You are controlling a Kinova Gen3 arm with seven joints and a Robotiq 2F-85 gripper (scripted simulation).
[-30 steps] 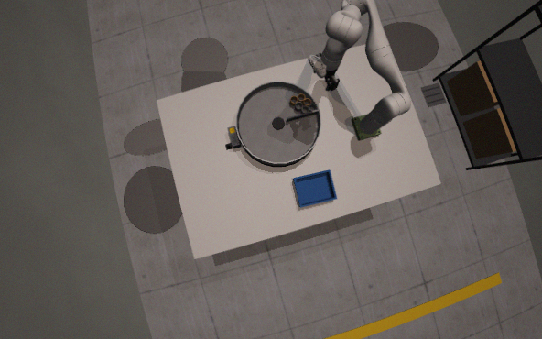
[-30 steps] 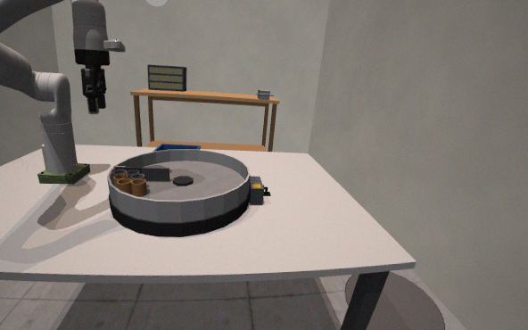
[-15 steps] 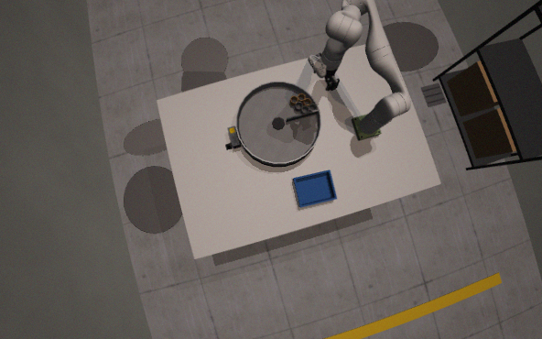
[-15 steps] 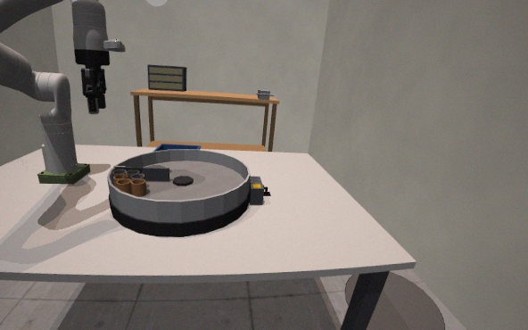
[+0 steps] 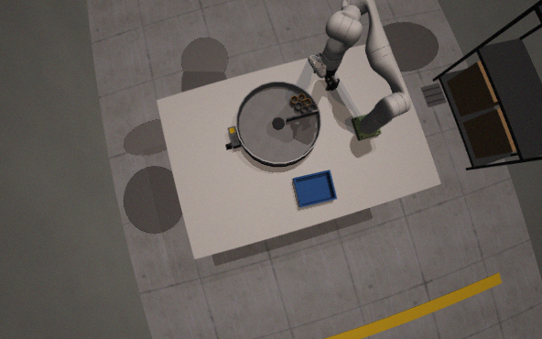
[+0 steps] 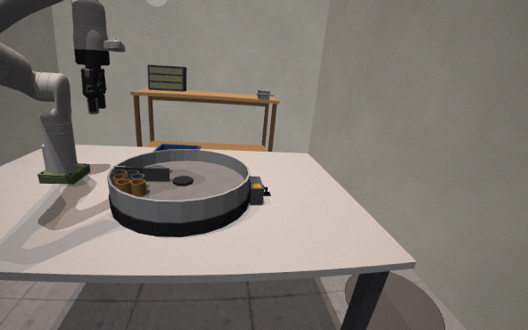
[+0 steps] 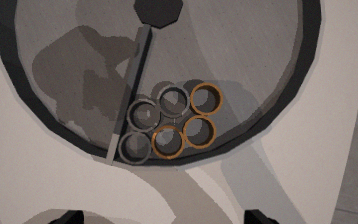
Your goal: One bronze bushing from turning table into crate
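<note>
- Top view: one turning table [image 5: 256,120] [image 6: 178,210] [image 7: 240,40], one crate [image 5: 316,189] [image 6: 178,146], one bar [image 5: 300,117] [image 6: 157,174] [image 7: 131,90]. My pincer [image 5: 331,85] [image 6: 96,109] [image 7: 164,218] is beside the turning table's rim, well apart from the crate. I see no bushing in the crate.
- Exterior view: my pincer hangs above the table top, spread and holding nothing. The bushings stand upright like short tubes, bunched between bar and wall. I judge them stiff, fairly heavy for their size, perhaps slick, hardly fragile; they could roll if tipped, so I'd set one down upright and let it settle.
- Wrist view: six bushings, three bronze bushings [image 7: 220,100] [image 6: 138,188] [image 5: 291,100] and three grey bushings [image 7: 187,104] [image 6: 138,177] [image 5: 296,106], all on the turning table. The bronze one nearest the hub [image 7: 158,9] [image 6: 183,180] [image 5: 278,123] looks easiest: I'd grip its outer wall across the sides its neighbours leave free.

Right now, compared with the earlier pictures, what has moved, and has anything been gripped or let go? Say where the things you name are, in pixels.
Nothing visibly changed. The open gripper [image 5: 331,83] [image 6: 97,109] [image 7: 164,217] hangs where it was, nothing taken or released. The bushings [image 5: 291,100] [image 6: 138,188] [image 7: 215,132], turning table [image 5: 277,164] [image 6: 178,210] [image 7: 311,55] and blue crate [image 5: 314,189] [image 6: 178,146] look the same.
</note>
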